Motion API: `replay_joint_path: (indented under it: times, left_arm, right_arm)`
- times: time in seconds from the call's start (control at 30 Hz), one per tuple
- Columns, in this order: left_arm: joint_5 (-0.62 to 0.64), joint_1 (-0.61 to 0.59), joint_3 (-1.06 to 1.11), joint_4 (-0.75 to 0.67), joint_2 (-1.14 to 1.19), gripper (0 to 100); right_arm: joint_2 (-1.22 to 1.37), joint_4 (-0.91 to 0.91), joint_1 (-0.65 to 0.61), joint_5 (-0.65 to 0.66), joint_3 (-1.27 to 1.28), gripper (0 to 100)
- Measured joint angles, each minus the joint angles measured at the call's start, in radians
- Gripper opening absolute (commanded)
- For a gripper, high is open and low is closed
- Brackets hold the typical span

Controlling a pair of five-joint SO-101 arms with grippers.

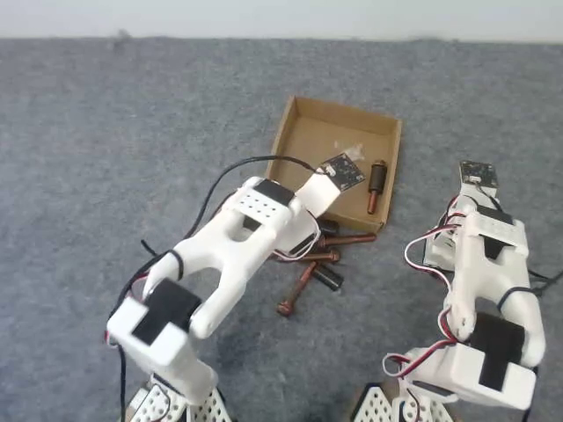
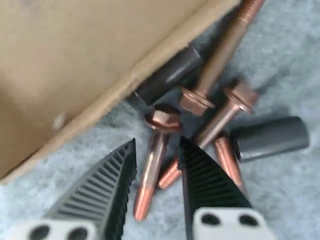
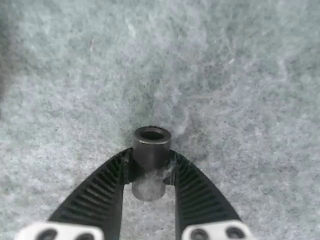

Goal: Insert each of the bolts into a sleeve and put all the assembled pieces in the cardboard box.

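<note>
The cardboard box holds one bolt with a sleeve on it. Several copper bolts and dark sleeves lie on the carpet just in front of the box. My left gripper hangs open over this pile, its fingers on either side of one bolt without touching it. Two sleeves and the box wall lie close by. To the right of the box, my right gripper is shut on an upright dark sleeve above bare carpet.
Grey carpet covers the whole table. The left arm stretches towards the box's front corner, with black cables looping beside it. The right arm stands to the right of the box. A pale wall runs along the far edge.
</note>
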Motion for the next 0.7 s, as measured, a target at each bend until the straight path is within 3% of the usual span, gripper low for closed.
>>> replay_joint_path:
  times: [0.17,0.7]
  left_arm:
    - [0.0,-0.002,-0.054,0.0,0.077,5]
    - [0.009,0.005,-0.077,0.051,0.112,1]
  right_arm:
    - [0.0,0.0,0.0,0.0,0.0,0.7]
    - [0.003,0.0,0.0,0.0,0.0,0.7]
